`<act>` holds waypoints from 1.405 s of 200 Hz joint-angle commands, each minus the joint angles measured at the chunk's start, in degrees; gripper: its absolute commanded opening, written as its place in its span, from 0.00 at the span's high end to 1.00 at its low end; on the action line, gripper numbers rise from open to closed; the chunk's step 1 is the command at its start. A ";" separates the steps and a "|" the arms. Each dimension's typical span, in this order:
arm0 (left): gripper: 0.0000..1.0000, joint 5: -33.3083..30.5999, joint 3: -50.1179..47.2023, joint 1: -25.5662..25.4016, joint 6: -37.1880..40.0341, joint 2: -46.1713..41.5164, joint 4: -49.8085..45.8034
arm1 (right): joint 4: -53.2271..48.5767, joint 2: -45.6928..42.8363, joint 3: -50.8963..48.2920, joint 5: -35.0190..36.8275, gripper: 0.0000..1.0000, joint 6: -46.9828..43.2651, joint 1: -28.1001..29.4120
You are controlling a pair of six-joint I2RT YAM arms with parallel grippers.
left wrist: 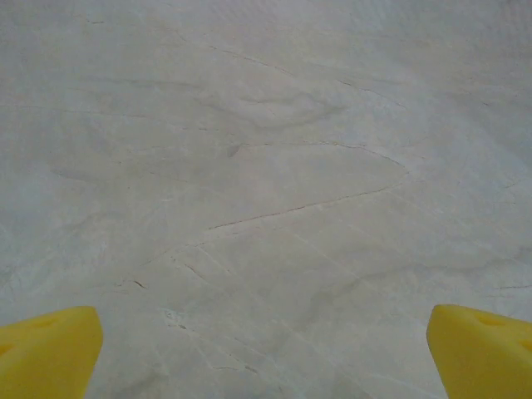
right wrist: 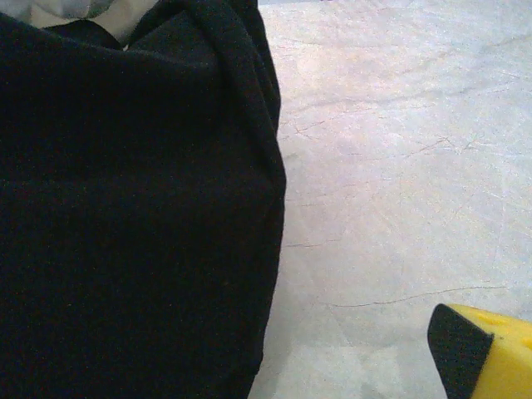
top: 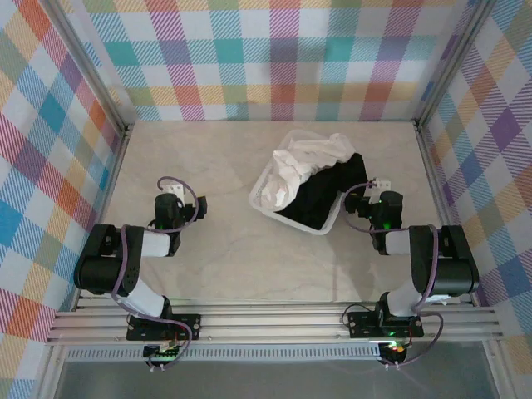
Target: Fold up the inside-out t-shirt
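Above table (left wrist: 266,166), left hand (left wrist: 266,353) spread wide, empty

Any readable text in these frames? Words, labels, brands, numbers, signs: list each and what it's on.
None readable.
t-shirt: plain white, no print or tag showing.
black garment: plain, no label showing, also up close in the right wrist view.
basket: no marking visible.
table: veined surface only.
walls: plaid pattern, no characters.

Plaid walls (top: 283,58), pale marbled tabletop (top: 216,249)
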 commanded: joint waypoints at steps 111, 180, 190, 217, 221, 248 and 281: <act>0.00 0.66 1.10 0.35 0.71 -0.62 0.70 | 1.47 -0.10 1.27 -1.88 0.00 0.02 -0.08; 0.00 -0.23 0.96 0.31 0.56 -1.20 0.55 | 1.73 -0.77 0.88 -0.35 0.00 0.65 0.02; 0.00 -2.83 2.20 0.30 -0.67 -4.07 -4.08 | 0.22 -3.27 0.57 2.55 0.00 1.85 -0.07; 0.00 -12.81 9.78 0.40 -7.87 -14.61 -26.15 | -13.25 -17.73 0.92 15.95 0.00 9.46 -0.18; 0.00 -13.88 10.74 0.41 -9.67 -15.97 -28.75 | -15.47 -20.16 0.96 18.14 0.00 11.87 -0.43; 0.00 -5.67 16.54 0.32 -21.02 -22.23 -41.19 | -35.68 -34.84 6.10 18.35 0.01 23.58 -0.96; 0.00 9.78 20.96 -4.67 -26.53 -21.65 -41.08 | -46.35 -27.43 20.26 4.05 0.05 10.25 12.47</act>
